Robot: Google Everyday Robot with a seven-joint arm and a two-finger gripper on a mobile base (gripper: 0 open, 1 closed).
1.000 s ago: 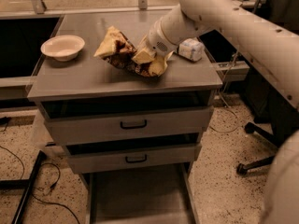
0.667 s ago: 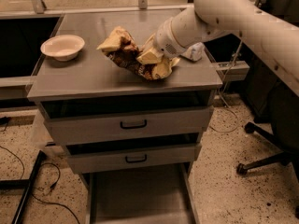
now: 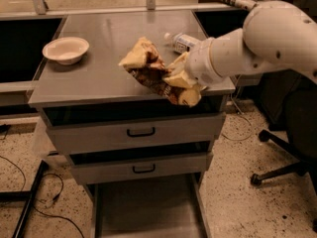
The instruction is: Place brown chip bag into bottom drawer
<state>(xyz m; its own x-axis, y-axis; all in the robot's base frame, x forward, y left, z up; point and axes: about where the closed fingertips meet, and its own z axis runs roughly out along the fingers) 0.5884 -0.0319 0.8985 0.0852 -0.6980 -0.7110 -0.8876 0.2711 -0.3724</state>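
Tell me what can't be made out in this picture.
Camera view, the only one:
- Gripper, holding the bag over the counter's front edge: mostly buried in the foil.
- Bottle: partly behind the arm; label unreadable.
- Bottom drawer: front cut off by the lower edge.
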